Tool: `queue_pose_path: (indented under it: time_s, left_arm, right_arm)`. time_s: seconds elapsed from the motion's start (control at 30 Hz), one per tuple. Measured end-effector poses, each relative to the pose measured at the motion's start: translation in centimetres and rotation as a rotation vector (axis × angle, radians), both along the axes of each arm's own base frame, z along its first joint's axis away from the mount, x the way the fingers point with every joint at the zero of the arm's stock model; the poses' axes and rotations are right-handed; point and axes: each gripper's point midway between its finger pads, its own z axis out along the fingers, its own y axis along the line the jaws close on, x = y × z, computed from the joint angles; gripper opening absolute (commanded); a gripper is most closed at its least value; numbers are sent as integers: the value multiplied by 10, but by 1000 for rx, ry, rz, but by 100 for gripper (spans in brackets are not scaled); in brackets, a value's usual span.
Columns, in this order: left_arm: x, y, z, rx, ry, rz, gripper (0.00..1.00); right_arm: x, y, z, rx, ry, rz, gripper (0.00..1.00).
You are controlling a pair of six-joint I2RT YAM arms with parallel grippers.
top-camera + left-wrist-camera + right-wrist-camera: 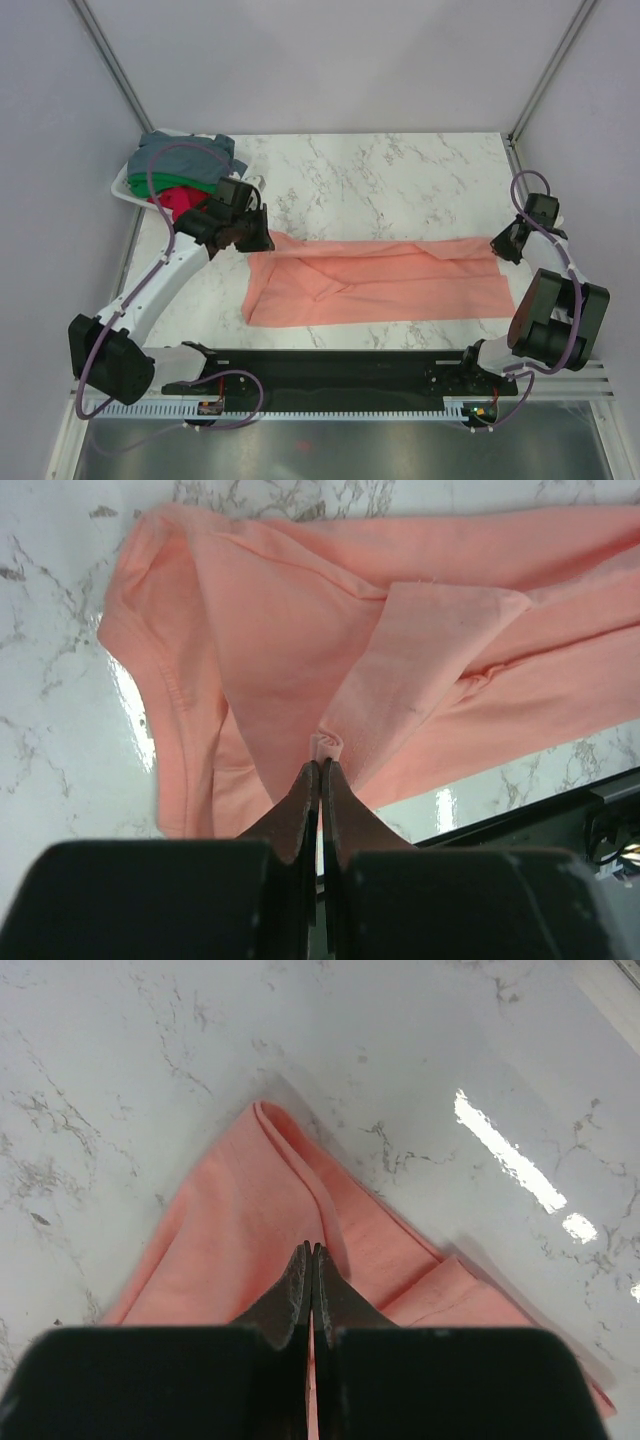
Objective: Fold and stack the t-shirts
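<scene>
A salmon-pink t-shirt point(380, 285) lies stretched in a long band across the marble table. My left gripper point(255, 238) is at its far left corner, shut on a small pinch of the cloth point(322, 748). In the left wrist view the shirt point(300, 630) hangs in folds below the left gripper point(321, 765). At the shirt's far right end, my right gripper point(503, 245) is also shut, and pink cloth point(250, 1240) shows between the jaws of the right gripper point(312, 1248). Grey-blue point(180, 155), green point(150, 183) and red point(180, 200) t-shirts are heaped at the back left.
The heap of shirts sits in a white basket point(122, 188) at the table's far left corner, just behind my left arm. The black base rail point(340, 365) runs along the near edge, close to the pink shirt's front hem. Walls enclose the table on both sides.
</scene>
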Motion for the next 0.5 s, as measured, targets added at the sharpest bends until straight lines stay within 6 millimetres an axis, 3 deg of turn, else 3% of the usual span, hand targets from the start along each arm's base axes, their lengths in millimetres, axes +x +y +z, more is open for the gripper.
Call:
queue_pose_path:
  time_s: [0.33, 0.43, 0.47, 0.5]
  left_arm:
    - [-39, 1, -32, 9, 87, 13, 5]
    - [-49, 4, -41, 15, 113, 21, 18]
    - [-52, 6, -44, 16, 125, 27, 25]
    - [-57, 7, -46, 17, 137, 31, 41]
  right_arm:
    - [-8, -9, -7, 10, 9, -33, 0]
    - [-11, -9, -11, 19, 19, -44, 25]
    - [-12, -9, -12, 23, 20, -49, 63]
    - [-12, -9, -13, 28, 19, -55, 78]
